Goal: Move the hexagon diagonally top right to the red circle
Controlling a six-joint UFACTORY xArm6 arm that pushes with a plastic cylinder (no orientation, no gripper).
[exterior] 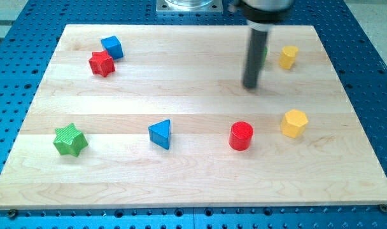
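Note:
The yellow hexagon (295, 123) lies at the view's right, just right of and slightly above the red circle (241, 135), with a gap between them. My tip (251, 86) stands on the board above the red circle, well apart from both, up and to the left of the hexagon. A green block (264, 55) is mostly hidden behind the rod.
A second yellow block (289, 56) sits at the view's top right. A blue triangle (160, 134) lies left of the red circle, a green star (70, 140) at the far left. A blue cube (112, 47) and red star (101, 63) touch at the top left.

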